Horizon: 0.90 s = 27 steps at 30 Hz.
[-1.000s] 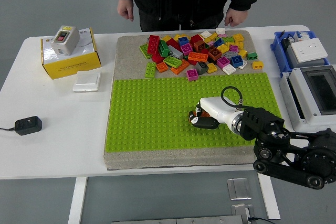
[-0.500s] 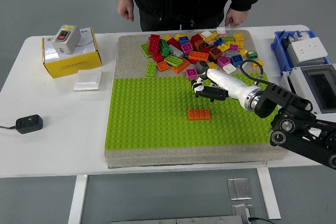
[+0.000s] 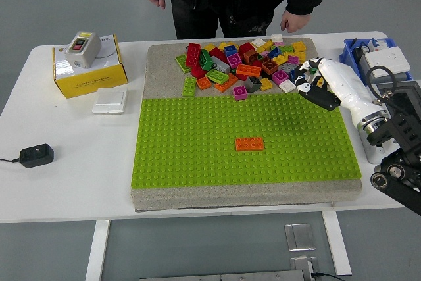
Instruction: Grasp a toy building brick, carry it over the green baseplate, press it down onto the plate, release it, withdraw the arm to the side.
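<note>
An orange brick (image 3: pixel 250 143) sits pressed onto the green baseplate (image 3: pixel 191 156), near its middle. My right hand (image 3: pixel 311 83) hovers at the plate's far right corner, beside the right end of the brick pile (image 3: pixel 247 64). Its fingers are loosely spread and hold nothing. The pile of several coloured bricks lies on the grey board behind the plate. My left arm is out of sight.
A person stands at the far side, one hand (image 3: pixel 295 22) resting near the pile. A yellow box (image 3: pixel 89 70) with a white device, a white square (image 3: pixel 108 101) and a black adapter (image 3: pixel 35 156) lie left. A blue bin (image 3: pixel 368 64) and grey box (image 3: pixel 398 113) stand right.
My right hand let go of the orange brick on the plate, then drew back up and to the right, away from it. The person shifted slightly.
</note>
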{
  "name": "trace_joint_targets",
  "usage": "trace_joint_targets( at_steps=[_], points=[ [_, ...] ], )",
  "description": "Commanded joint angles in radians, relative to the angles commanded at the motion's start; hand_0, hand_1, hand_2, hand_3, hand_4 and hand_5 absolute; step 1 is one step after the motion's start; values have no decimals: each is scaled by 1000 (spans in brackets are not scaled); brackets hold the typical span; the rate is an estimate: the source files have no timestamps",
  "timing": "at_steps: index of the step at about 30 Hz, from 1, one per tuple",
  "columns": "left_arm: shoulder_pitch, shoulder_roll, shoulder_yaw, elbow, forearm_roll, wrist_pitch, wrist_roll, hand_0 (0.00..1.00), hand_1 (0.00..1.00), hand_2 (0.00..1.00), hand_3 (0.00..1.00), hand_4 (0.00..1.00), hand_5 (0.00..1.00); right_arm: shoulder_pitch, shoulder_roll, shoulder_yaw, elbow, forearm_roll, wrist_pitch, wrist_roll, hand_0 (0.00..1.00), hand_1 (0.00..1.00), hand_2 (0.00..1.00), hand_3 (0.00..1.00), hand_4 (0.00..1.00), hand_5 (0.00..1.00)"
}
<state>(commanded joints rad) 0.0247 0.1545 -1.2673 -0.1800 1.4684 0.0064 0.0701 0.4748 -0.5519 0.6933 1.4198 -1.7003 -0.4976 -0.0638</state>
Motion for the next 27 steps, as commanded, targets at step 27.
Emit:
trace_joint_targets(
  at_steps=[27],
  points=[
    [8,-24,5,-17,26,5,-1,663,644,591,647,385,470,21,95,137,-57,-90,-123,106,545,637,731,671,450,641]
  ],
)
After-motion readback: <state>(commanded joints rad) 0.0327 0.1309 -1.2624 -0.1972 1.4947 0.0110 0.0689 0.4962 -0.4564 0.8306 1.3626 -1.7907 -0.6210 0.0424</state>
